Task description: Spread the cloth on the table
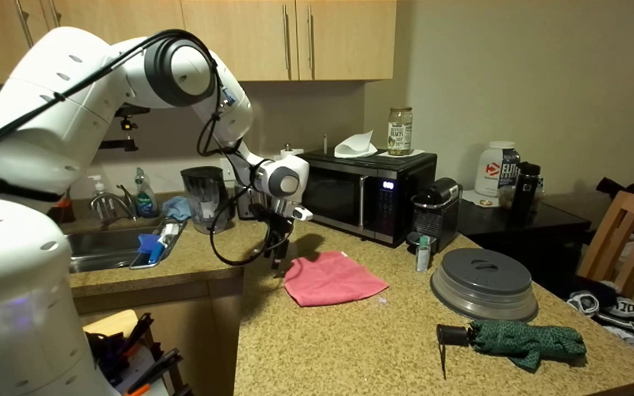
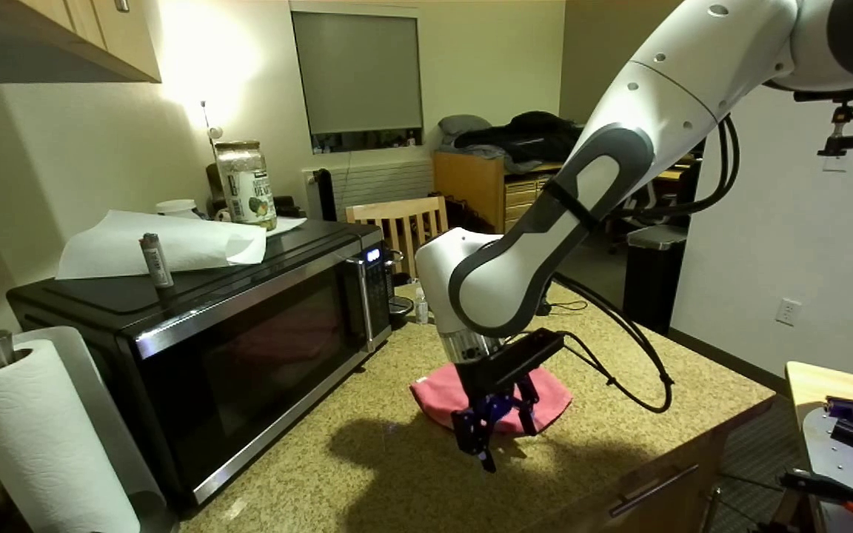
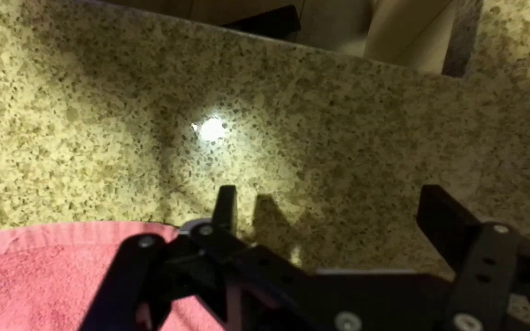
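A pink cloth (image 1: 332,281) lies on the speckled counter (image 1: 317,352), with a small white tag at its far edge. Its outline is uneven, and I cannot tell whether part of it is folded under. It also shows in an exterior view (image 2: 551,400), partly hidden behind the gripper. In the wrist view the cloth (image 3: 44,285) fills the lower left, with one hemmed edge visible. My gripper (image 3: 328,197) is open and empty over bare counter beside the cloth. In both exterior views the gripper (image 1: 278,263) (image 2: 508,447) points down, low above the counter, near the cloth's edge.
A black microwave (image 1: 333,192) stands behind the cloth, with a coffee machine (image 1: 437,212) and small bottle (image 1: 423,254) beside it. A grey lid (image 1: 485,286) and green umbrella (image 1: 526,338) lie to the right. A sink (image 1: 102,247) is at left. A paper towel roll (image 2: 41,437) stands near the microwave.
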Controlling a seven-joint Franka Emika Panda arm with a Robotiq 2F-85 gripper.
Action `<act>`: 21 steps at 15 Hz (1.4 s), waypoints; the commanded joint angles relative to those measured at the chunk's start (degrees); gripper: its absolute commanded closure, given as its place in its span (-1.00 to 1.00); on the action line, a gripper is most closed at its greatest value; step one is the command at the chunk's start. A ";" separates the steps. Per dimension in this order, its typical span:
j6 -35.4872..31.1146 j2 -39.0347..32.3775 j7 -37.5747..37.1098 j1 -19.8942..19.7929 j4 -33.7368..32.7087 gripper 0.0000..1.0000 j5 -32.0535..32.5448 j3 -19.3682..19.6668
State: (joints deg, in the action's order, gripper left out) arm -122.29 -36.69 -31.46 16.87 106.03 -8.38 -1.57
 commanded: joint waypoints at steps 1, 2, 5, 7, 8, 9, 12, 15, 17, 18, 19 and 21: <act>-3.49 2.78 -3.55 -0.53 4.07 -1.00 -1.01 0.37; -4.33 2.80 -3.96 -0.94 4.30 -1.00 -1.85 0.16; -7.46 3.00 -5.30 -1.72 5.35 -1.00 -4.30 -0.25; -9.69 3.39 -6.38 -1.74 6.28 -1.00 -5.20 -0.01; -10.82 3.69 -7.46 -1.55 6.87 -1.00 -5.14 0.35; -11.70 3.93 -8.49 -1.39 7.34 -1.00 -4.88 0.60; -13.55 4.81 -11.06 -1.56 8.76 -1.00 -4.43 1.22; -13.80 5.54 -12.82 -1.73 9.89 -1.00 -4.02 1.77; -13.75 5.97 -13.51 -1.87 10.54 -1.00 -3.84 2.04; -13.85 6.19 -13.76 -1.90 10.87 -1.00 -3.79 2.12; -14.10 6.41 -14.31 -1.71 11.16 -1.00 -3.56 2.36; -14.42 6.47 -15.82 -1.32 11.34 -1.00 -3.02 2.85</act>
State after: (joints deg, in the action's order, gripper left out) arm -134.55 -32.76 -44.32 15.68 114.04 -12.25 1.30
